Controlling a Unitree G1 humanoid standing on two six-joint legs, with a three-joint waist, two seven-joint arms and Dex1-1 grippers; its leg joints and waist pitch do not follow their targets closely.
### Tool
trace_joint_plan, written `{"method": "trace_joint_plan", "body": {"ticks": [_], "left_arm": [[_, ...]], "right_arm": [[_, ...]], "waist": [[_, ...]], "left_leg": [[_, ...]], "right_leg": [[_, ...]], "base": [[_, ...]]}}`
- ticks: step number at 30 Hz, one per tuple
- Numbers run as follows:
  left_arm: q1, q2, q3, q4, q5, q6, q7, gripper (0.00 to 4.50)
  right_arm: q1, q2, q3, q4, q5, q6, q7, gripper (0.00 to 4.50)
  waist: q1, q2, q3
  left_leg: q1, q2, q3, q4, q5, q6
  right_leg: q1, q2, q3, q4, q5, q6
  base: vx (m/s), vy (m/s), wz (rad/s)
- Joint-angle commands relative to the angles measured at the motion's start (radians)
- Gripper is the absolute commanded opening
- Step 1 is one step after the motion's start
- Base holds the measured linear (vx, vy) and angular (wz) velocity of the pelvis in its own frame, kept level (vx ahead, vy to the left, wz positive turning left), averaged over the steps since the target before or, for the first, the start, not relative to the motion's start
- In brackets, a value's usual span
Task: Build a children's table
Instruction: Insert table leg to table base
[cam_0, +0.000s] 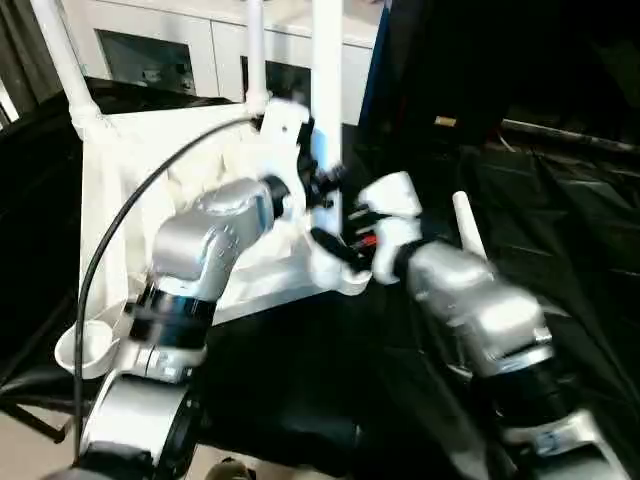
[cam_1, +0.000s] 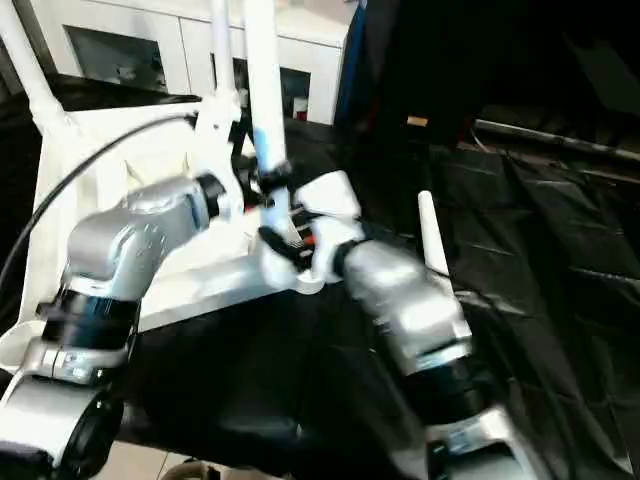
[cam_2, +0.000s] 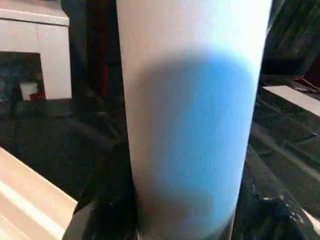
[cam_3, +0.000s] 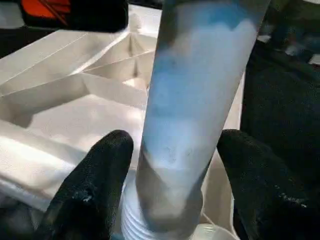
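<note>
The tabletop (cam_0: 150, 200) lies upside down on the black-draped table (cam_0: 560, 230), ribbed underside facing up. Three legs stand upright in its corner sockets: one at the far left corner (cam_0: 62, 60), one at the far right corner (cam_0: 255, 50), and the near right leg (cam_0: 326, 70), which both grippers attend. The near left socket (cam_0: 85, 345) stands empty at the tabletop's corner beside the left forearm. A fourth leg (cam_0: 467, 228) lies loose on the black drape, just behind the right forearm and apart from the tabletop. The left gripper (cam_0: 325, 185) sits against the near right leg partway up its shaft; in the left wrist view the leg (cam_2: 192, 115) stands directly before the camera, and whether the fingers press on it cannot be told. The right gripper (cam_3: 170, 170) sits low at the base of the same leg, its two black fingers (cam_3: 92, 185) spread to either side of the tube with a gap on each side, not touching it. In the right wrist view the threaded end of the leg (cam_3: 132, 220) shows just above the socket, next to the tabletop's ribs (cam_3: 95, 80). A white cabinet (cam_0: 170, 45) with glass doors stands behind the work.
</note>
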Motion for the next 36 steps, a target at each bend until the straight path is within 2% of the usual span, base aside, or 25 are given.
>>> {"method": "trace_joint_plan", "body": {"ticks": [1,3,4,6,7,11,14,16,18,20,21,22,23,26,27,30,34,36], "left_arm": [[-0.018,-0.008,-0.007,-0.003,0.017,-0.013,0.006,1.88],[-0.018,-0.007,-0.008,-0.006,0.018,-0.009,-0.007,1.88],[-0.017,-0.007,-0.008,-0.008,0.016,-0.008,-0.009,1.88],[-0.016,-0.008,-0.007,-0.017,0.007,0.002,-0.018,1.88],[-0.015,-0.008,-0.008,-0.019,0.007,0.003,-0.018,1.88],[-0.008,-0.007,-0.007,-0.033,0.002,0.018,-0.031,1.88],[-0.004,-0.007,-0.004,-0.04,-0.003,0.027,-0.036,1.88],[0.003,-0.013,-0.002,-0.053,-0.018,0.036,-0.046,1.88],[0.003,-0.01,-0.009,-0.054,-0.011,0.029,-0.05,1.88],[0.003,-0.011,-0.009,-0.053,-0.01,0.027,-0.049,1.88],[0.002,-0.012,-0.009,-0.052,-0.009,0.028,-0.05,1.88],[0.001,-0.013,-0.01,-0.052,-0.009,0.028,-0.054,1.88],[0.001,-0.013,-0.012,-0.054,-0.011,0.029,-0.06,1.88],[0.002,-0.007,-0.026,-0.058,-0.008,0.03,-0.08,1.88],[0.001,-0.004,-0.03,-0.059,-0.004,0.029,-0.082,1.88],[0.002,-0.008,-0.026,-0.056,-0.006,0.028,-0.08,1.88],[-0.001,-0.001,-0.028,-0.044,0.011,0.019,-0.086,1.88],[-0.004,0.006,-0.029,-0.037,0.019,0.013,-0.09,1.88]], "right_arm": [[0.004,0.009,-0.02,0.018,-0.006,-0.002,-0.018,2.66],[0.008,0.024,-0.025,0.034,-0.003,-0.011,-0.025,2.56],[0.008,0.027,-0.027,0.037,-0.002,-0.013,-0.027,2.3],[0.006,0.043,-0.041,0.061,0.003,-0.027,-0.034,2.2],[0.004,0.044,-0.042,0.065,0.002,-0.031,-0.033,2.11],[-0.003,0.057,-0.055,0.091,0.006,-0.047,-0.022,1.94],[-0.007,0.061,-0.059,0.106,0.008,-0.054,-0.013,1.91],[-0.013,0.058,-0.053,0.12,0.001,-0.069,0.004,1.91],[-0.015,0.055,-0.045,0.118,0.008,-0.064,0.025,1.9],[-0.015,0.05,-0.034,0.112,0.011,-0.059,0.043,1.9],[-0.015,0.048,-0.03,0.112,0.006,-0.06,0.045,2.45],[-0.015,0.051,-0.034,0.112,0.011,-0.055,0.05,2.45],[-0.016,0.054,-0.039,0.111,0.014,-0.05,0.047,2.59],[-0.03,0.05,-0.041,0.132,-0.016,-0.053,0.018,2.8],[-0.032,0.051,-0.045,0.139,-0.02,-0.055,0.012,2.84],[-0.037,0.051,-0.051,0.151,-0.022,-0.061,0.014,2.84],[-0.035,0.056,-0.07,0.141,-0.013,-0.064,0.015,2.39],[-0.037,0.05,-0.063,0.139,-0.007,-0.067,0.039,2.25]], "waist": [[-0.006,0.02,-0.076],[-0.006,0.023,-0.076],[-0.007,0.022,-0.076],[-0.007,0.019,-0.077],[-0.007,0.024,-0.077],[-0.01,0.022,-0.078],[-0.01,0.019,-0.078],[-0.009,0.02,-0.077],[-0.01,0.016,-0.076],[-0.009,0.019,-0.076],[-0.009,0.018,-0.076],[-0.01,0.016,-0.076],[-0.009,0.019,-0.076],[-0.011,0.018,-0.077],[-0.01,0.025,-0.077],[-0.012,0.021,-0.077],[-0.015,0.025,-0.078],[-0.018,0.022,-0.078]], "left_leg": [[0.027,0.012,-0.004,-0.077,-0.235,-0.101],[0.027,0.012,-0.005,-0.077,-0.247,-0.1],[0.027,0.012,-0.004,-0.077,-0.248,-0.1],[0.026,0.012,-0.004,-0.077,-0.245,-0.099],[0.027,0.012,-0.005,-0.077,-0.245,-0.101],[0.026,0.012,-0.005,-0.077,-0.232,-0.097],[0.026,0.012,-0.003,-0.076,-0.226,-0.092],[0.026,0.012,-0.003,-0.076,-0.224,-0.091],[0.026,0.012,-0.003,-0.076,-0.228,-0.088],[0.026,0.013,-0.003,-0.076,-0.232,-0.087],[0.027,0.013,-0.003,-0.076,-0.231,-0.087],[0.026,0.013,-0.003,-0.076,-0.227,-0.087],[0.026,0.012,-0.003,-0.076,-0.223,-0.086],[0.025,0.012,-0.003,-0.076,-0.217,-0.089],[0.026,0.012,-0.003,-0.076,-0.219,-0.093],[0.026,0.012,-0.002,-0.075,-0.221,-0.091],[0.026,0.011,-0.003,-0.074,-0.213,-0.089],[0.026,0.011,-0.003,-0.074,-0.219,-0.087]], "right_leg": [[0.042,-0.043,0.033,-0.072,-0.129,-0.129],[0.042,-0.045,0.033,-0.073,-0.142,-0.127],[0.041,-0.044,0.033,-0.074,-0.143,-0.127],[0.042,-0.044,0.033,-0.073,-0.136,-0.128],[0.041,-0.044,0.032,-0.072,-0.127,-0.131],[0.044,-0.043,0.032,-0.068,-0.1,-0.14],[0.045,-0.044,0.032,-0.068,-0.097,-0.142],[0.045,-0.046,0.032,-0.068,-0.099,-0.144],[0.045,-0.044,0.033,-0.07,-0.111,-0.143],[0.044,-0.045,0.033,-0.071,-0.122,-0.14],[0.044,-0.045,0.033,-0.071,-0.121,-0.139],[0.044,-0.044,0.033,-0.07,-0.118,-0.14],[0.044,-0.045,0.033,-0.07,-0.118,-0.14],[0.044,-0.044,0.033,-0.068,-0.107,-0.148],[0.044,-0.045,0.033,-0.068,-0.108,-0.149],[0.045,-0.044,0.033,-0.069,-0.1,-0.149],[0.047,-0.043,0.033,-0.066,-0.083,-0.151],[0.047,-0.042,0.032,-0.068,-0.087,-0.152]], "base": [[0.0,0.0,0.0],[0.0,0.0,0.0],[0.0,0.0,0.0],[0.0,0.0,0.0],[0.0,0.0,0.0],[0.0,0.0,0.0],[0.0,0.0,0.0],[0.0,0.0,0.0],[0.0,0.0,0.0],[0.0,0.0,0.0],[0.0,0.0,0.0],[0.0,0.0,0.0],[0.0,0.0,0.0],[0.0,0.0,0.0],[0.0,0.0,0.0],[0.0,0.0,0.0],[0.0,0.0,0.0],[0.0,0.0,0.0]]}}
